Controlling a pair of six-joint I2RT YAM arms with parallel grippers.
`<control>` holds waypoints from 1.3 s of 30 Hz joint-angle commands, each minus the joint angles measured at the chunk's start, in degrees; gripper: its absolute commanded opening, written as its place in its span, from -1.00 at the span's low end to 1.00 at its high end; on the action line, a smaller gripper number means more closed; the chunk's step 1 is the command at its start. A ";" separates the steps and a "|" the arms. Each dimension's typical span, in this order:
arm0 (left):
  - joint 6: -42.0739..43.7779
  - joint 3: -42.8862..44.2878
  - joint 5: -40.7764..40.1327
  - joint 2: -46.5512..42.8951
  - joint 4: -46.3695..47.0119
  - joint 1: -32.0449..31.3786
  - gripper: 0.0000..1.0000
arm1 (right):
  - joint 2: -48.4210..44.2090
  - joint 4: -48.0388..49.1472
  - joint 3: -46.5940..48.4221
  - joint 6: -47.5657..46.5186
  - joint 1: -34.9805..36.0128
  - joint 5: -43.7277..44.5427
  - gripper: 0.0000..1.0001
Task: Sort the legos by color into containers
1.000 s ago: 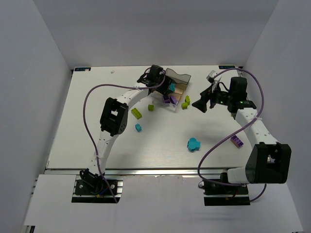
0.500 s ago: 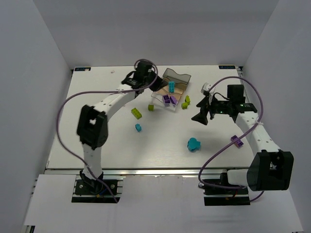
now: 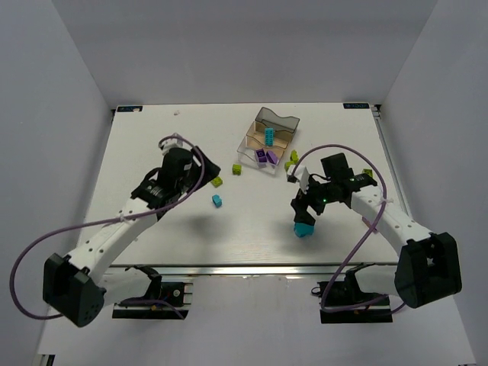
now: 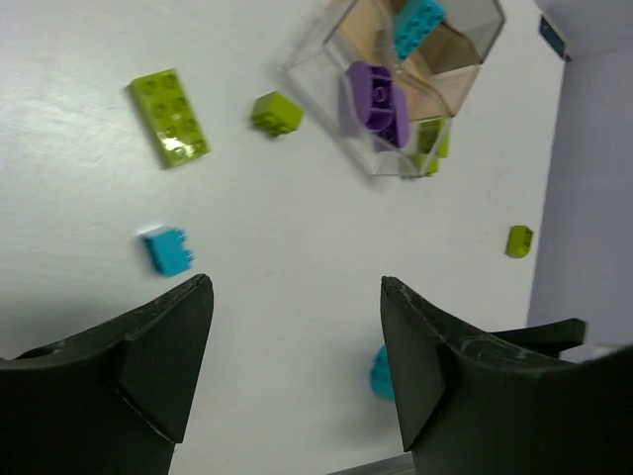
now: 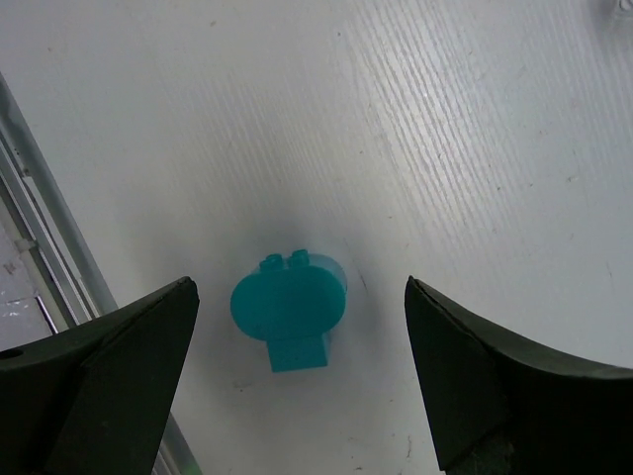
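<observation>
Your right claw (image 5: 299,289): wide open, empty, hovers over rounded cyan lego (image 5: 289,305) on counter (image 5: 475,119); fingers clear of it on both sides

Your left claw (image 4: 295,285): wide open, holds nothing, above bare counter

Beyond it: small cyan lego (image 4: 166,249), long lime lego (image 4: 169,117), lime cube (image 4: 276,112)

Far-side tray (image 3: 279,120): purple legos (image 4: 376,94) in one compartment, cyan brick (image 4: 418,22) in another
</observation>
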 commanded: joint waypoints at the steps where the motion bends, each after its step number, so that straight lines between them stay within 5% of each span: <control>1: 1.52 -3.74 -4.74 -7.81 -2.21 0.03 0.56 | -2.63 -2.43 -0.23 -1.00 0.32 2.16 0.79; 18: -4.38 -20.43 -3.43 -26.19 -1.87 0.03 0.59 | -16.17 -5.42 -13.93 -13.66 -0.38 9.19 0.79; 39: -5.25 -25.53 -2.64 -31.29 -1.95 0.03 0.60 | -6.95 6.70 -16.67 -15.78 -3.02 7.17 0.79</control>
